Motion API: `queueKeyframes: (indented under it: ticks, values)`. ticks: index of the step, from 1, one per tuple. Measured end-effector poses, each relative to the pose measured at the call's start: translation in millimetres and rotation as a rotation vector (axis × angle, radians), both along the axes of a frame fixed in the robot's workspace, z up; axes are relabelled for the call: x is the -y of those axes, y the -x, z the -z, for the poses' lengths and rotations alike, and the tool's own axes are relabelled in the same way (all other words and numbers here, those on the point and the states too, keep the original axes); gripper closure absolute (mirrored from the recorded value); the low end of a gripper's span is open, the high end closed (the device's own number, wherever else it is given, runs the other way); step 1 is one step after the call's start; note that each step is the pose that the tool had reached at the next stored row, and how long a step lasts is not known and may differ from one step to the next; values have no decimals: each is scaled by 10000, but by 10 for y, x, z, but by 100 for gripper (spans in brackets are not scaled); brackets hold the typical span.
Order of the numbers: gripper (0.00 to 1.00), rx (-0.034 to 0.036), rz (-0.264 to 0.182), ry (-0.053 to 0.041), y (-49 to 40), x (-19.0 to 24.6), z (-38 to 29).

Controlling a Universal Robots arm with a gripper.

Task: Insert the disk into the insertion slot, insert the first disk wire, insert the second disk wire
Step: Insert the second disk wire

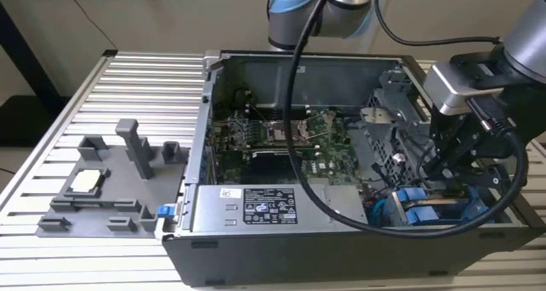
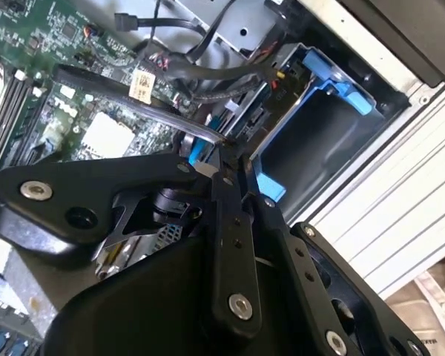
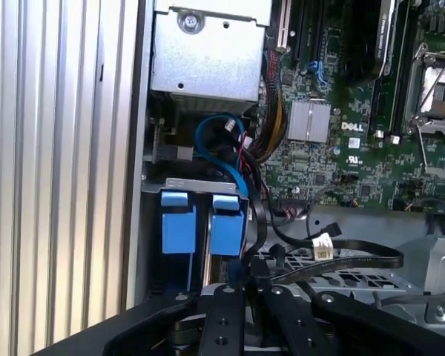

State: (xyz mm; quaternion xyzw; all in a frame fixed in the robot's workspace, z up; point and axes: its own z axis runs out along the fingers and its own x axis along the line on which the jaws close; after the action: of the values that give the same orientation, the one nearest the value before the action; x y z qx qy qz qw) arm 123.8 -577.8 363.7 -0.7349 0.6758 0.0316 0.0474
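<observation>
The disk's bright blue carrier point(image 1: 422, 209) sits in the insertion slot point(image 1: 482, 222), the grey drive bay at the case's front corner on the exterior view's right. Its blue tabs point(image 3: 179, 226) show at the bay's metal rim point(image 3: 196, 184). The blue frame point(image 2: 322, 81) shows in the second wrist view too. My black gripper point(image 1: 439, 173) hangs just above the carrier, inside the case. Its fingers point(image 2: 221, 152) are pressed together on the end of a black wire with a white tag point(image 3: 322, 245). That wire runs to the fingertips point(image 3: 241, 280). A blue wire point(image 3: 222, 144) loops behind the bay.
The open case lies on a slatted metal table point(image 1: 128, 80). Inside it are the green motherboard point(image 1: 282, 137), the grey power-supply box point(image 1: 256, 208) and a perforated upper cage point(image 1: 392, 128) close beside my gripper. A grey fixture tray point(image 1: 111, 176) stands at the exterior view's left.
</observation>
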Motion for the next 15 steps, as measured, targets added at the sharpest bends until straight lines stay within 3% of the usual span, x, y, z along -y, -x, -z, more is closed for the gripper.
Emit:
queueKeyframes:
  ticks: [4, 6, 8, 15]
  values:
    - [84, -434, 0, 0, -103, 6, 5]
    - [84, -585, -1, 1, -147, 14, 11]
    - [84, -638, 1, 0, -182, 26, 20]
    - [84, -643, 24, 1, -199, 66, 68]
